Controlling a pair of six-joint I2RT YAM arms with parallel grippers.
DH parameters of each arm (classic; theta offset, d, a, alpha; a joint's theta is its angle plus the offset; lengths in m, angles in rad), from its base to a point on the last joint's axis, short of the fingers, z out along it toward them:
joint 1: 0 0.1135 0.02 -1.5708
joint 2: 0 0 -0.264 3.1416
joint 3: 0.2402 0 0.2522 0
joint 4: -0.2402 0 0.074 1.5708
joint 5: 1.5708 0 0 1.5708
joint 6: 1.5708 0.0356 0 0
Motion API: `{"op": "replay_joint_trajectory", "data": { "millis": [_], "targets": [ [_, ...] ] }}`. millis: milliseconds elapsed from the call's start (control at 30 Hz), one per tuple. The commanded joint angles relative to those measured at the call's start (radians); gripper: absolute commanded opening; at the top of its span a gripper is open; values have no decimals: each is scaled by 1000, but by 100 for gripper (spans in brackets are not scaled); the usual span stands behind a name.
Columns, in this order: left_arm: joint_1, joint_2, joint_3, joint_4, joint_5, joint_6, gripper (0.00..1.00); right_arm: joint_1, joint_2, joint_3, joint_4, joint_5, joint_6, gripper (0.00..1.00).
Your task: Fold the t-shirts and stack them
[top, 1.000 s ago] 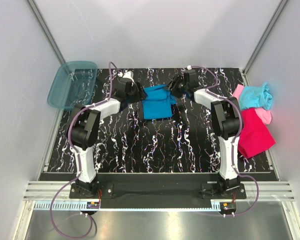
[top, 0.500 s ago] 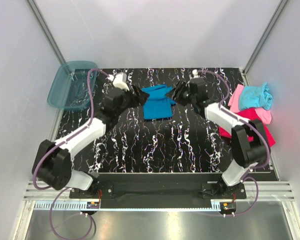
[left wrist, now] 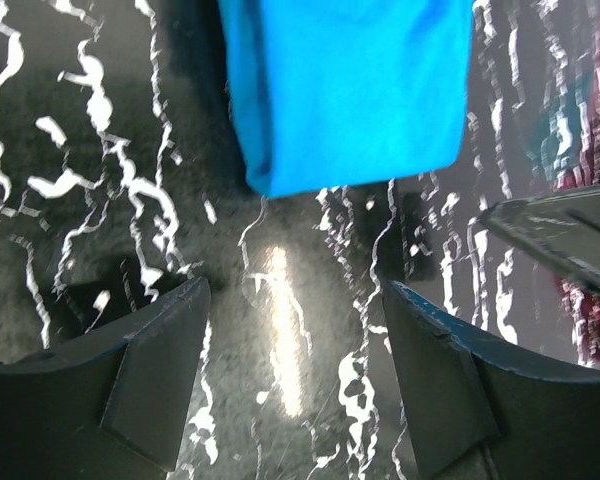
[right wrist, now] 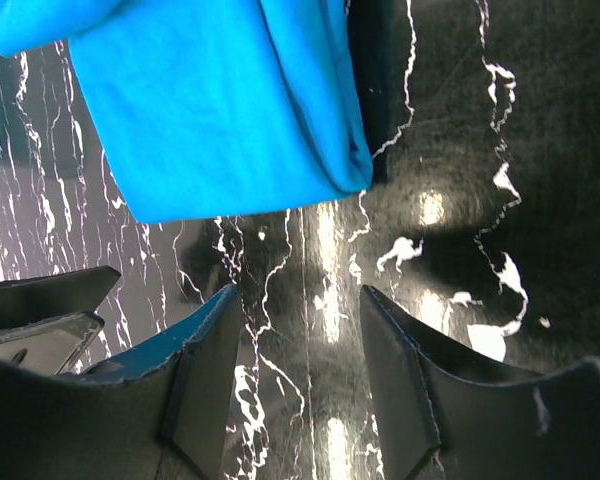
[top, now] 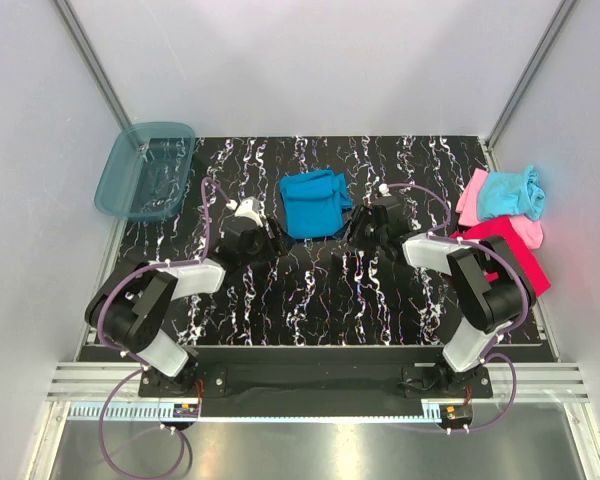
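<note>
Blue tee, folded, lies at the table's 12 o'clock, touched by neither gripper. Left gripper, at its 7 o'clock, and right gripper, at its 5 o'clock, stand wide and empty. Hazard: the far hem looks bunched, though indistinct; a one-sided pinch could spill the fold. Remaining tees: 3 o'clock.

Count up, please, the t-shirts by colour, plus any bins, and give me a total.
Blue t-shirt: 1
Aqua t-shirt: 1
Light pink t-shirt: 1
Magenta-red t-shirt: 1
Teal plastic bin: 1
Total: 5
</note>
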Motion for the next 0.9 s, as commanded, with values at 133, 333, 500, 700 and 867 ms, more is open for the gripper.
{"op": "replay_joint_trajectory", "data": {
  "millis": [133,333,500,700,867],
  "targets": [
    [2,29,26,136,-10,16,74,-7,54,39,105,12,-18,57],
    [9,92,69,139,0,21,74,-15,90,70,114,11,-10,56],
    [9,92,112,127,23,16,74,-16,71,168,56,-1,-24,55],
    [-8,77,82,165,50,-10,74,-16,119,294,18,-34,-19,54],
    [-27,65,42,186,56,-20,73,-15,244,404,-4,-47,-15,53]
  ]
}}
